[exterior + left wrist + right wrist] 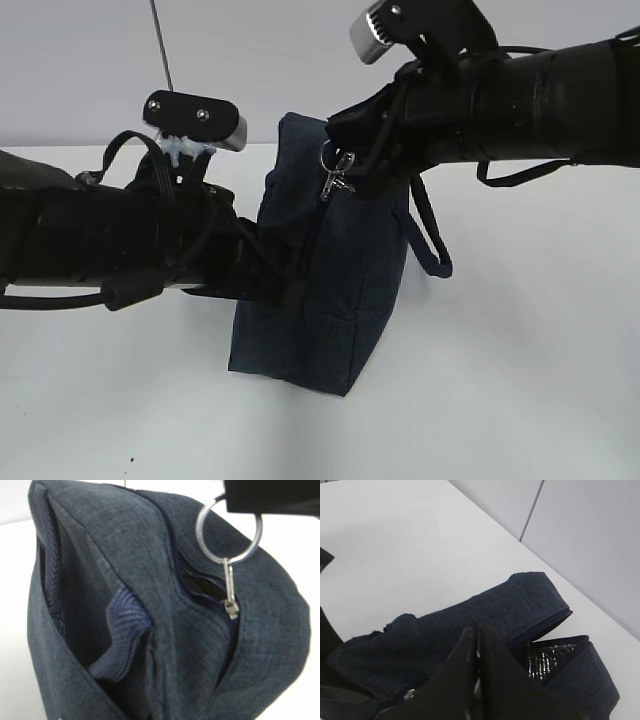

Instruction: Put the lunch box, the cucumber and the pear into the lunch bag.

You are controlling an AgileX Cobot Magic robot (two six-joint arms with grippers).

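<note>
Dark navy fabric fills the middle of the exterior view: the lunch bag (335, 290) stands upright on the white table (520, 380), one strap handle (428, 235) drooping down its right side. The left gripper (285, 285) presses into the bag's left side; its tips are lost against the dark cloth, so what it pinches cannot be made out here. The right gripper (350, 165) sits at the bag's top, at the metal ring pull (335, 180).

From the left wrist, the bag (150, 605) crowds the frame. The ring pull (228, 532) hangs from the right gripper's black tip (272, 497), its clip running down to the zipper slider (231, 609), and a short slit of zipper (200, 585) gapes beside it. The left gripper's own jaws are out of frame; they are fully closed.

From the right wrist, the right gripper (476, 647) has its jaws pressed together over the bag (485, 615). A silvery lining (545, 662) shows through the opened end.
</note>
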